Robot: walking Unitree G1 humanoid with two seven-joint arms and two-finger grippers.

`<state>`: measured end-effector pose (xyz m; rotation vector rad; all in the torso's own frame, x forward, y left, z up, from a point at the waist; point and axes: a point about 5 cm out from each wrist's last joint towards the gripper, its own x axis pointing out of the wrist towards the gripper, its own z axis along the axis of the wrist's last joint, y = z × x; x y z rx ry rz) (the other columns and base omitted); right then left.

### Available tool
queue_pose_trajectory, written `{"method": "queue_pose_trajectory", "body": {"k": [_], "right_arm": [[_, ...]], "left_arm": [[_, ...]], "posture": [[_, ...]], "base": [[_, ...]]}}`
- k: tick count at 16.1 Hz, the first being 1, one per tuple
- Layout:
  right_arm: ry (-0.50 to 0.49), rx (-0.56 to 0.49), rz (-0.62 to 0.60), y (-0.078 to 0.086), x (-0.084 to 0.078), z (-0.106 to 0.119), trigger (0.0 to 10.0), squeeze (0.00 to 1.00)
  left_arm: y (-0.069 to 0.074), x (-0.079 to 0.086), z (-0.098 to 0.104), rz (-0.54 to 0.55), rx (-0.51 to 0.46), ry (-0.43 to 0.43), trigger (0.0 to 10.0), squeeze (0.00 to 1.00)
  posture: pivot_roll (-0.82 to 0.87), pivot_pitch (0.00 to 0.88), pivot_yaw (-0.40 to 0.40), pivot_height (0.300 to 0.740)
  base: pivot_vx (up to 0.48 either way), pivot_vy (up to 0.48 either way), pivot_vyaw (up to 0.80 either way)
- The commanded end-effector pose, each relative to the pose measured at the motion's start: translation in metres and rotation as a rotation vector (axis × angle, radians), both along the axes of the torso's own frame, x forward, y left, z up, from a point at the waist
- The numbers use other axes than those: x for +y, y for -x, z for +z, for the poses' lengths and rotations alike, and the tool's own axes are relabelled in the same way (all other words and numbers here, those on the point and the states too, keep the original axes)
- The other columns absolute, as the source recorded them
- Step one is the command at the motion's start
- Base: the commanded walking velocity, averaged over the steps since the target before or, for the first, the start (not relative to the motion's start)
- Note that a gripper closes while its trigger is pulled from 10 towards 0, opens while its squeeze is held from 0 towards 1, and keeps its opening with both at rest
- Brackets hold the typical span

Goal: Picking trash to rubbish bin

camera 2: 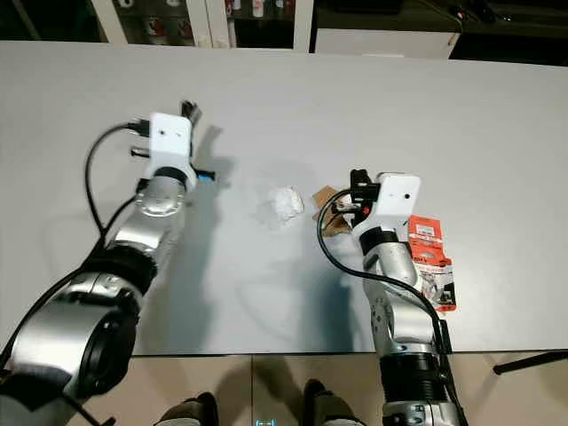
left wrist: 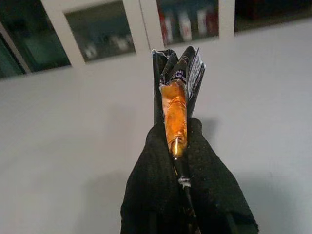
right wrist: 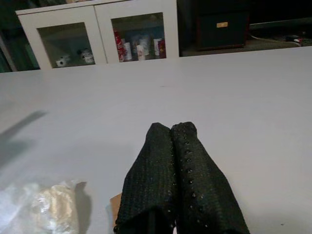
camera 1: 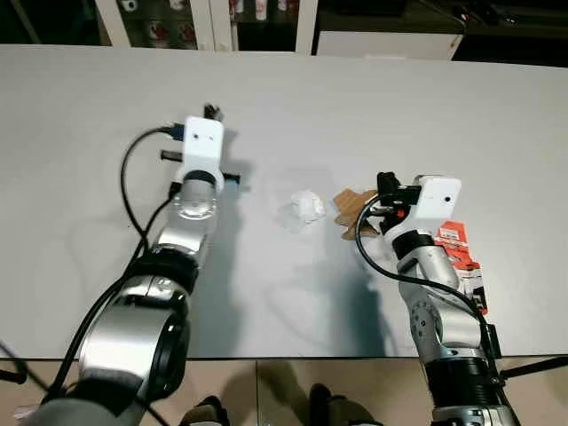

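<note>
The left pincer (left wrist: 178,146) pinches a crumpled orange-and-black wrapper (left wrist: 176,92) above the white table (left wrist: 73,146).

No words or numbers can be read anywhere. The red packet (camera 1: 460,253) on the desk (camera 1: 293,98) carries a white label, and the wrapper (left wrist: 178,92) in the left hand (left wrist: 181,161) shows a barcode strip, both too small to read.
</note>
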<state>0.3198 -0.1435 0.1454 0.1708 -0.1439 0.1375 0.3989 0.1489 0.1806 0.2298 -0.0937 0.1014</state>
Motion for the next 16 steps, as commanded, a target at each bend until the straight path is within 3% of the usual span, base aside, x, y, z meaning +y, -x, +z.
{"method": "queue_pose_trajectory", "body": {"k": [1, 3, 7, 13, 16], "right_arm": [[0.004, -0.001, 0.006, 0.0, 0.001, -0.001, 10.0, 0.0], [0.005, 0.002, 0.01, 0.0, 0.002, -0.002, 10.0, 0.0], [0.002, 0.012, 0.073, 0.001, 0.015, 0.001, 10.0, 0.0], [0.059, 0.079, 0.214, -0.005, 0.05, -0.003, 10.0, 0.0], [0.063, 0.071, 0.227, -0.013, 0.055, 0.002, 10.0, 0.0]], "left_arm": [[0.004, 0.002, 0.001, -0.013, -0.032, 0.011, 10.0, 0.0], [0.01, 0.005, -0.001, -0.027, -0.06, 0.017, 10.0, 0.0], [0.028, 0.015, -0.033, -0.011, -0.004, -0.03, 10.0, 0.0], [0.037, 0.023, -0.031, 0.014, -0.016, -0.032, 10.0, 0.0], [0.04, 0.027, -0.029, 0.029, -0.016, -0.036, 10.0, 0.0]], "posture": [[-0.09, 0.11, -0.027, 0.74], [-0.08, 0.105, -0.027, 0.74], [-0.09, 0.105, -0.034, 0.74], [-0.06, 0.131, -0.056, 0.74], [-0.04, 0.135, -0.056, 0.74]], "base": [[0.0, 0.0, 0.0], [0.0, 0.0, 0.0], [0.0, 0.0, 0.0], [0.0, 0.0, 0.0], [0.0, 0.0, 0.0]]}}
